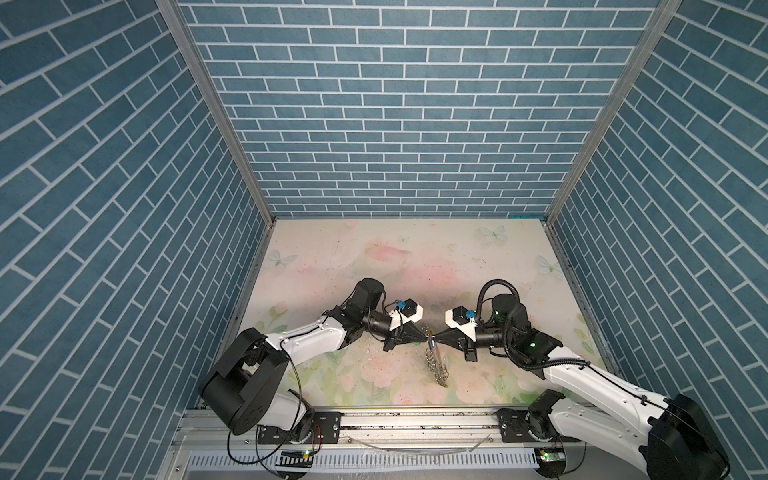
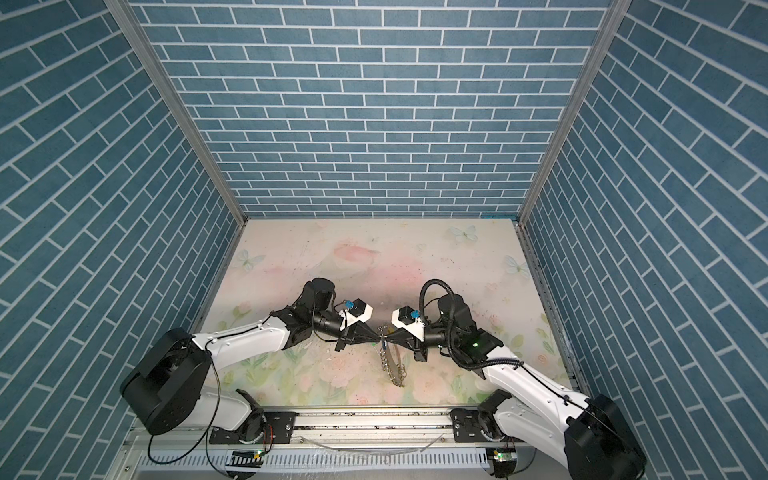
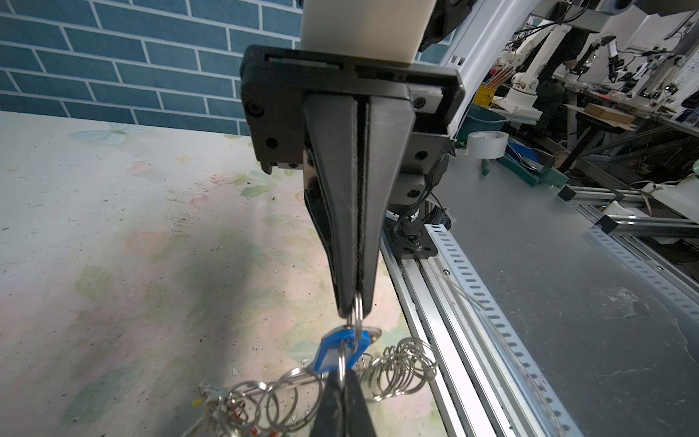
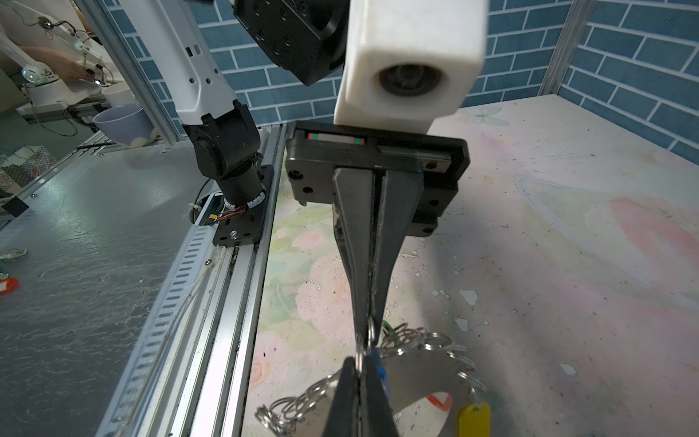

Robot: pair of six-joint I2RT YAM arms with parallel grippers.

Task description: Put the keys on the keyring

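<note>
Both grippers meet tip to tip above the floral table point(image 1: 374, 257) in both top views. My left gripper point(image 3: 342, 372) is shut on a thin split ring point(image 3: 342, 357) beside a blue-tagged key point(image 3: 333, 352). My right gripper point(image 4: 359, 365) is shut on another split ring point(image 4: 370, 333) touching the first; which ring belongs to the key I cannot tell. The keyring point(image 1: 436, 368) hangs from them above the table, its silver rings point(image 3: 404, 363) bunched. Yellow point(image 4: 474, 418) and orange point(image 4: 440, 401) tags hang on it.
Blue brick walls point(image 1: 374, 124) close in the table at the back and both sides. An aluminium rail point(image 3: 435, 302) runs along the front edge. Beyond it, on the grey deck, lie a red-tagged key point(image 4: 5, 285), a tape roll point(image 3: 486, 143) and a cup point(image 4: 123, 121).
</note>
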